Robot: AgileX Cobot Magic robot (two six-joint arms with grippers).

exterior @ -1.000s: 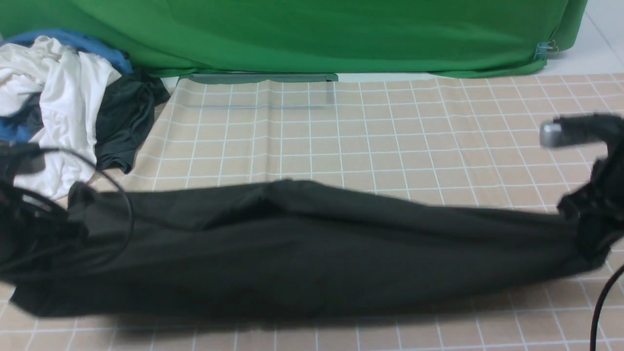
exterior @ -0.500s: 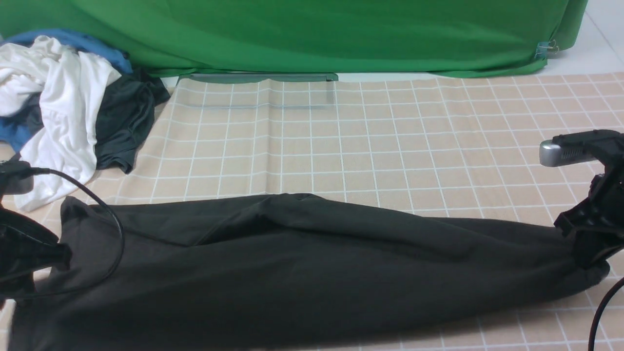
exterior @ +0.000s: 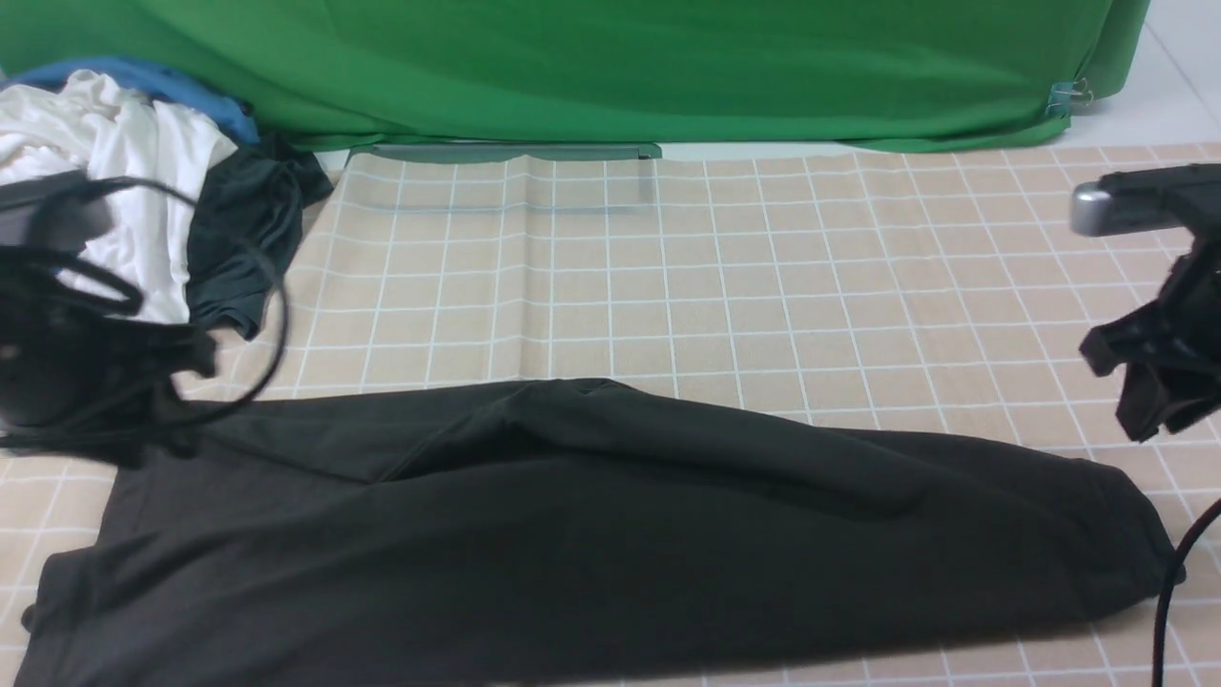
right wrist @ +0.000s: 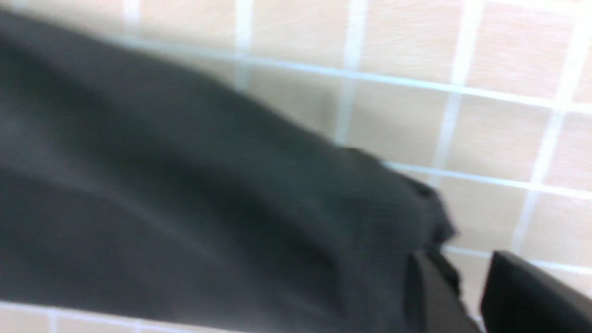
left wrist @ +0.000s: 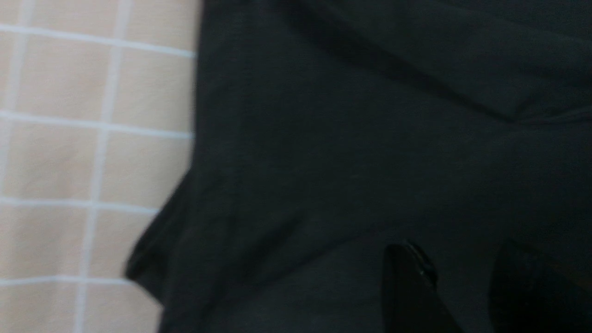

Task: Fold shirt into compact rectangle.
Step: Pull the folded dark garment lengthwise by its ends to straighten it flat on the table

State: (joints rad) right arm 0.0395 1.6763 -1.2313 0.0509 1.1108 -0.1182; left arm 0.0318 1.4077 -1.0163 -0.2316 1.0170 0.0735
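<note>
The black shirt (exterior: 591, 515) lies folded into a long band across the near part of the checked table, print hidden. My left gripper (exterior: 181, 363), blurred, hangs just above the band's left end. In the left wrist view its fingers (left wrist: 407, 282) stand apart over the shirt (left wrist: 351, 138) with nothing between them: the left gripper (left wrist: 462, 277) is open. My right gripper (exterior: 1149, 391) hovers above the band's right end. In the right wrist view the right gripper (right wrist: 467, 286) is open, with bare tablecloth showing in the gap beside the shirt's corner (right wrist: 416, 203).
A pile of white, blue and dark grey clothes (exterior: 124, 191) sits at the back left. A green backdrop (exterior: 610, 67) closes off the far edge. The beige checked tablecloth (exterior: 763, 267) stretches behind the shirt. A black cable (exterior: 1169, 601) hangs at the near right.
Both grippers have let go of the shirt's ends and risen away from it. The shirt has dropped and settled flat on the table.
</note>
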